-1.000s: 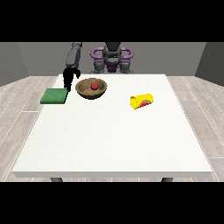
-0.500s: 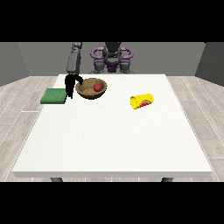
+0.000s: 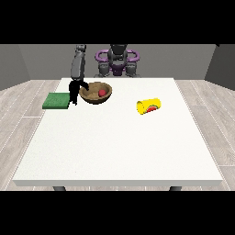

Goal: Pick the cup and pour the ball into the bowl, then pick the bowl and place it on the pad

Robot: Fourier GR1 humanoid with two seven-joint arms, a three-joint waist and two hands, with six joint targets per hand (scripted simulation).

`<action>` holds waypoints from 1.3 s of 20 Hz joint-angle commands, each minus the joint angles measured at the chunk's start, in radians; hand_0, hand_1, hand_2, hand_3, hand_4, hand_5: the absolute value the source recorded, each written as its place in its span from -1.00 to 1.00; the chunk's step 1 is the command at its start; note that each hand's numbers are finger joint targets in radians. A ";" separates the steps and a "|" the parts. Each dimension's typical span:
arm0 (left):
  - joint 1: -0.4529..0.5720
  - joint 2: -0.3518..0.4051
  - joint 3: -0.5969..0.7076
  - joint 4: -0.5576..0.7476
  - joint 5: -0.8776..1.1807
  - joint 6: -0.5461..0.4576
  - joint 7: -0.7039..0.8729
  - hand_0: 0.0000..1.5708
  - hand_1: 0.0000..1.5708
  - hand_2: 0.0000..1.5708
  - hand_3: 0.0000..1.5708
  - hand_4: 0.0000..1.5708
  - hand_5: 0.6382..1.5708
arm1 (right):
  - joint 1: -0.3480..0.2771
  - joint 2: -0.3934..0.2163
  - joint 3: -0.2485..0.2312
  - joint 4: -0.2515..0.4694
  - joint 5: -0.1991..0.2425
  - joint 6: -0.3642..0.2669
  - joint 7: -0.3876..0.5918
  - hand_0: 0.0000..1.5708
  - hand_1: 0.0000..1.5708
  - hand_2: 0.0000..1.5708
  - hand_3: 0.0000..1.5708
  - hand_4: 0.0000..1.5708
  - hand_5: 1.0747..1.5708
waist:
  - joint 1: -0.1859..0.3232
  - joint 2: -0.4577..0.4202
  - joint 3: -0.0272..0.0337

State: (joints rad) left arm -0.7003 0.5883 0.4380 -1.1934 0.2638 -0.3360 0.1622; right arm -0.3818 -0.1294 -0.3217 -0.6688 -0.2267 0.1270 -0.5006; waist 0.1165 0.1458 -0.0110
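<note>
A broad white surface point(image 3: 119, 137) carries a flat green square pad point(image 3: 57, 100) at the view's left, a round brown wooden-looking bowl point(image 3: 95, 92) holding a red ball point(image 3: 102, 92), and a yellow cylindrical cup point(image 3: 149, 106) lying on its side. The hand at the view's left point(image 3: 74, 92) hangs between pad and bowl, at the bowl's rim; whether its fingers are spread or pinching I cannot tell.

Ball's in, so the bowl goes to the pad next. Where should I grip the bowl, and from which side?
Probably the bowl's rim on the side facing the green pad. It sits upright with its mouth open, and the hand at the view's left is already at that edge. Come down from above, clear of the red ball inside.
</note>
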 commanded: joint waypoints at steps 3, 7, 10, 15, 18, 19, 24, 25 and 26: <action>0.027 -0.014 -0.008 -0.044 0.020 0.014 0.013 -1.00 -1.00 -1.00 -1.00 0.30 0.93 | -0.059 0.057 0.017 0.076 0.013 -0.071 0.005 -1.00 -1.00 -1.00 -1.00 -0.43 0.92 | 0.027 -0.003 0.0117; 0.049 0.035 0.015 -0.001 0.043 -0.018 0.037 -1.00 -1.00 -1.00 -1.00 0.30 0.93 | -0.064 0.040 0.032 0.068 0.014 -0.066 0.038 -1.00 -1.00 -1.00 -1.00 -0.39 0.90 | -0.014 -0.029 0.0115; 0.027 0.065 0.053 -0.015 0.084 -0.078 -0.030 -1.00 -1.00 -1.00 -1.00 0.30 0.92 | -0.009 -0.003 -0.037 0.116 0.008 -0.190 0.056 0.12 0.12 -0.26 -1.00 -0.23 0.77 | 0.046 0.080 0.0114; 0.010 0.061 0.048 -0.029 0.090 -0.060 -0.006 -1.00 -1.00 -1.00 -1.00 0.34 0.91 | 0.068 -0.061 0.014 0.109 0.101 -0.271 0.082 1.00 1.00 1.00 1.00 0.16 0.63 | 0.049 0.086 0.0100; -0.017 0.090 0.073 -0.005 0.105 -0.060 -0.002 -1.00 -1.00 -1.00 -1.00 0.42 0.89 | 0.058 -0.104 0.021 0.064 0.111 -0.294 0.108 1.00 1.00 1.00 0.80 0.17 0.82 | 0.039 0.096 0.0085; 0.012 0.079 0.057 -0.013 0.098 -0.067 0.011 -1.00 -1.00 -1.00 -1.00 0.44 0.88 | 0.097 -0.081 0.026 0.058 0.117 -0.329 0.104 1.00 1.00 1.00 0.81 0.21 0.83 | 0.050 0.061 0.0084; 0.045 0.081 0.064 0.050 0.093 -0.077 0.009 -1.00 -1.00 -1.00 -1.00 0.51 0.90 | 0.064 -0.160 0.090 -0.039 0.169 -0.389 0.286 1.00 1.00 1.00 0.59 0.29 0.90 | 0.020 -0.031 0.0051; 0.040 0.100 0.076 0.073 0.090 -0.076 0.009 -1.00 -1.00 -1.00 -1.00 0.52 0.90 | 0.026 -0.189 0.092 -0.061 0.161 -0.380 0.355 1.00 1.00 1.00 0.50 0.27 0.89 | 0.006 -0.037 0.0048; 0.034 0.106 0.083 0.084 0.082 -0.054 0.012 -1.00 -1.00 -1.00 -1.00 0.52 0.91 | 0.037 -0.210 0.110 -0.073 0.172 -0.363 0.368 1.00 1.00 1.00 0.41 0.31 0.91 | -0.027 -0.042 0.0053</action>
State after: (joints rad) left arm -0.6730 0.6786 0.5061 -1.1508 0.3558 -0.4053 0.1710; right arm -0.3456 -0.1708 -0.2285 -0.7605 -0.1325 -0.1909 -0.3140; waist 0.1533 0.1235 -0.0023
